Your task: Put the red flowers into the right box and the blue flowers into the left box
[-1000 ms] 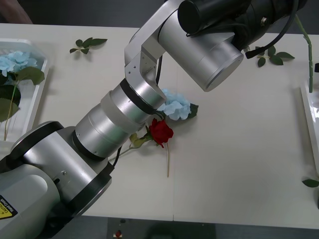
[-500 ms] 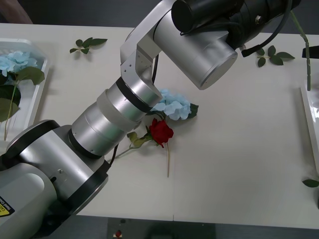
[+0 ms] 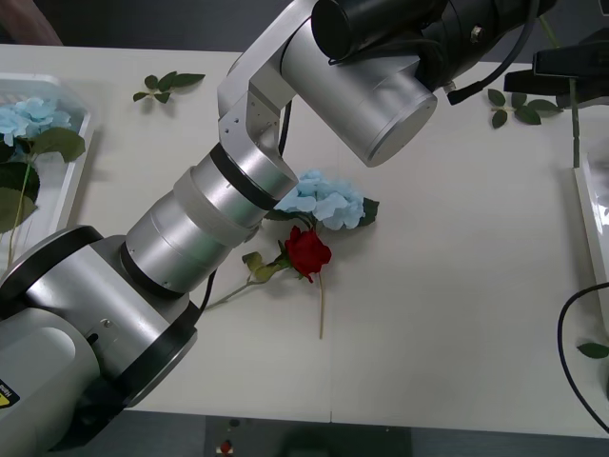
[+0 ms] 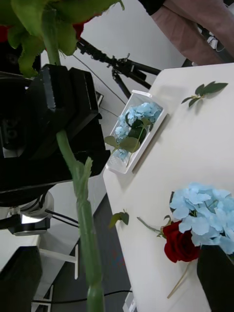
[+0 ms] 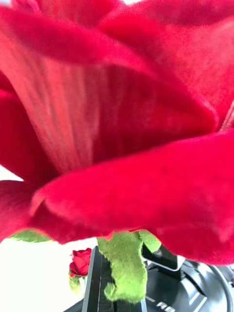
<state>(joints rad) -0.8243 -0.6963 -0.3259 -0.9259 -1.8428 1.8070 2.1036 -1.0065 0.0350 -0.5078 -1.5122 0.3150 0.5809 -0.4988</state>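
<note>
A: Where's the flower right now?

B: A deep-red artificial rose with a velvety bloom [image 5: 117, 122] is up off the pale desk [image 3: 457, 286]. Its long thin green stem [image 4: 80, 195] looks clenched in the jaws of the left gripper [image 4: 61, 122], with the bloom just beyond them. The right gripper [image 4: 117, 278] waits farther along the stem. Its jaws are released, one on either side of the stem, and not touching it as far as I can see.

A: How will it handle?

B: Light, I'd judge, but top-heavy, since the bloom outweighs the stem. The stem looks fairly stiff and smooth, so it could twist in a loose pinch. The petals are soft fabric and would crush easily.

A: So where should it grip?

B: On bare stem close beside the left jaws, clear of the small leaf stub and never on the bloom.

A: And where does it go?

B: The shallow white plastic tray on the right [image 3: 588, 219] lies near the right jaws, lower down. A second red rose [image 3: 306, 252] and a pale-blue hydrangea cluster [image 3: 328, 200] lie touching each other on the desk, well apart from both jaws. The white slotted tray on the left [image 3: 81, 162] is farther off again.
</note>
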